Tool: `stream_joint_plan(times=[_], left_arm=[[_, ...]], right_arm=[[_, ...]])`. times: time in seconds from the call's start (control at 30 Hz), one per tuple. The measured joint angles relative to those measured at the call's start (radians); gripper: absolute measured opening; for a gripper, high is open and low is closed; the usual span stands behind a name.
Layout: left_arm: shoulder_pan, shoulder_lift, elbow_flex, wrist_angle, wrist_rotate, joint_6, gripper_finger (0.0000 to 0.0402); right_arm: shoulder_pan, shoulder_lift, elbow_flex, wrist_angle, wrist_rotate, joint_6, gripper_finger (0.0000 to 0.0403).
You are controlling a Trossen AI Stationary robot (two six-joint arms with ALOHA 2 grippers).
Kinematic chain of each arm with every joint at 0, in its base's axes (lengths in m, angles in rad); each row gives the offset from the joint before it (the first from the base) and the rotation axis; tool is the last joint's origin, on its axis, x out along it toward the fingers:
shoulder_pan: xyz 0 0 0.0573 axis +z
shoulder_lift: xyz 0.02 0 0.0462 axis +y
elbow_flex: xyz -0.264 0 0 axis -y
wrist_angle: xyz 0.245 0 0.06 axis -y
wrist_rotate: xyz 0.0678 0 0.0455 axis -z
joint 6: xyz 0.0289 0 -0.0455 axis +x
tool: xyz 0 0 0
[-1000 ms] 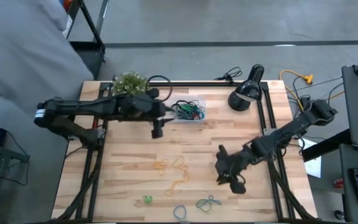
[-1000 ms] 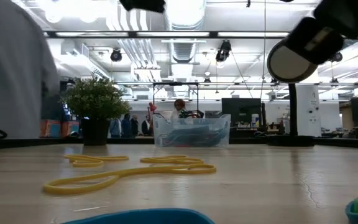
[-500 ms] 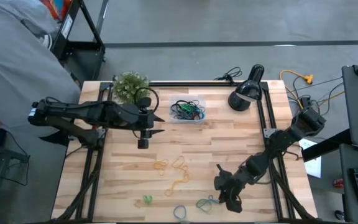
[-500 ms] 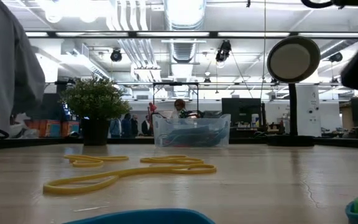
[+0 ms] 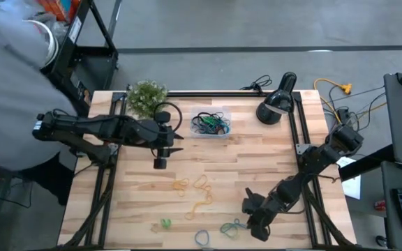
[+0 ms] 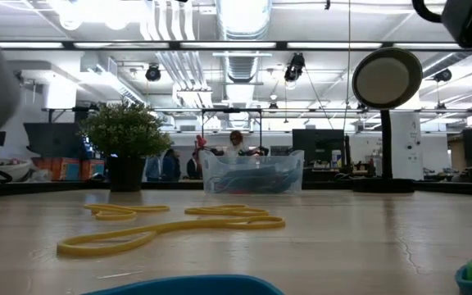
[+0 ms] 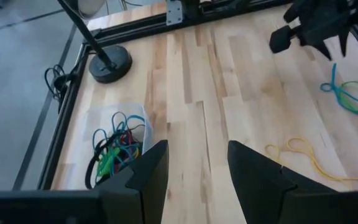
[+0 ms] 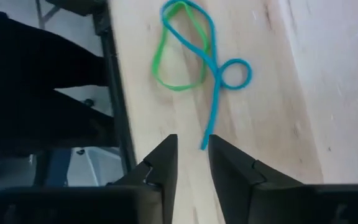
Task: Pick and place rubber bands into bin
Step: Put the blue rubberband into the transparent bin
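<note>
Evidently the right gripper [image 8: 192, 163], fingers slightly parted and empty, hovers near the bench's front edge over the limp, featherlight blue-and-green tangled rubber bands [image 8: 194, 53] (best pinched where strands cross); the left gripper [image 7: 194, 171] waits open.

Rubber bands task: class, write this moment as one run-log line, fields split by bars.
right gripper: open, empty, above blue-green rubber bands | left gripper: open, empty, near bin | bin: holds several bands | yellow bands: on table

Right pincer [image 5: 255, 222] beside blue-green rubber bands [image 5: 234, 226]
</note>
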Motion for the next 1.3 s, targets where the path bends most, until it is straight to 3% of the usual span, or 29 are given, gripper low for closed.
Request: stream_joint_plan(times=[0.27, 0.9, 1.07, 1.3], left_arm=[[-0.014, -0.001, 0.000, 0.000, 0.000, -0.018, 0.0151], [-0.018, -0.001, 0.000, 0.001, 0.000, -0.021, 0.0151], [-0.019, -0.001, 0.000, 0.002, 0.000, -0.021, 0.0151], [-0.019, -0.001, 0.001, 0.002, 0.000, -0.021, 0.0151]], right_arm=[[0.009, 0.054, 0.031, -0.057, 0.004, 0.004, 0.0119], [0.011, 0.137, 0.073, -0.049, 0.033, -0.001, 0.0120], [0.011, 0.139, 0.076, -0.078, 0.030, 0.019, 0.0097], [0.011, 0.139, 0.091, -0.087, 0.030, -0.011, 0.0015]])
